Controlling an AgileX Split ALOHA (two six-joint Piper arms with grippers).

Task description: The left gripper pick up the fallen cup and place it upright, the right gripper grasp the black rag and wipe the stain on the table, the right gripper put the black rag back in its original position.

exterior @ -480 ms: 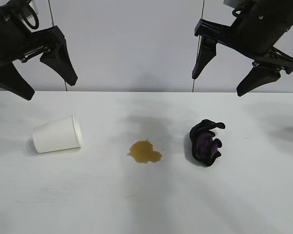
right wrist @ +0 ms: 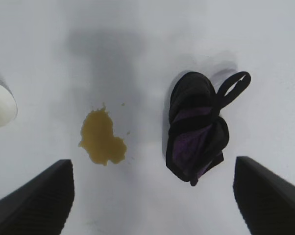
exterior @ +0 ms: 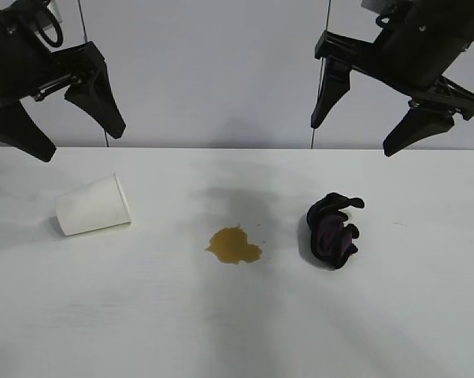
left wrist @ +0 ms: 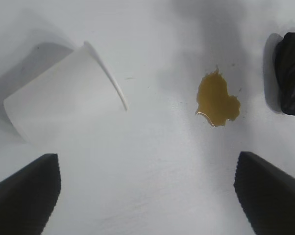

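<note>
the cup (exterior: 93, 205) lies on its side at left, below the left gripper (exterior: 66, 130), fingers spread wide, holding nothing.

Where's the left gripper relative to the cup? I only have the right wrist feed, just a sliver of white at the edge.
Observer: The left gripper hangs open above the cup, clear of it.
Operator: Cup upright?
Observer: No, on its side on the table, rolled rim toward the stain.
Operator: And my right gripper's height?
Observer: The right gripper hangs open well above the black rag, nothing held.
</note>
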